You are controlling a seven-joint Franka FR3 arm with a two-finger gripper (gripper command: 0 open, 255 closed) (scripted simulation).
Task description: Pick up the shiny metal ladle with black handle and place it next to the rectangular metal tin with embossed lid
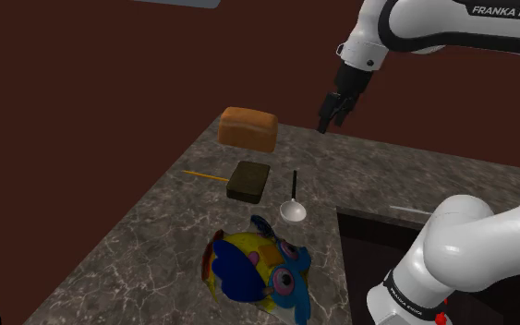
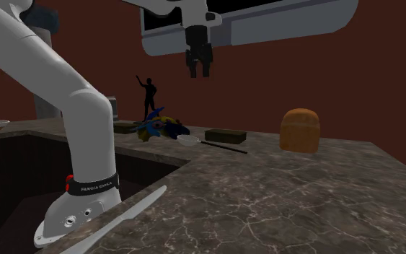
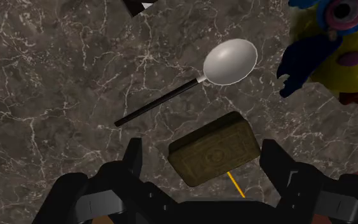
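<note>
Two parts make up the ladle [image 3: 177,92]: a shiny rounded bowl and a thin, straight black handle. It lies flat on the marbled counter [image 1: 147,249], just beside the flat rectangular tin [image 3: 214,148] but not touching it. Its bowl points toward the colourful toy [image 1: 253,268].

The gripper [image 1: 331,125] hangs well above the counter, beyond the tin and near the loaf of bread [image 1: 248,127]. Its jaws are apart and hold nothing.

Handling, as we judge it:
- Weight: light, with most of it in the bowl.
- Stiffness: rigid, so it will not bend under the fingers.
- Surface: the polished bowl is curved and likely slippery, so we do not grip there.
- Fragility: low.

We take hold on the handle, with the jaws set across it. We choose a spot toward the bowl end, so the heavier end does not swing down on lifting. The handle lies low against the stone, so we expect the fingertips must come down nearly to the counter before closing. We also keep clear of the tin's edge.
</note>
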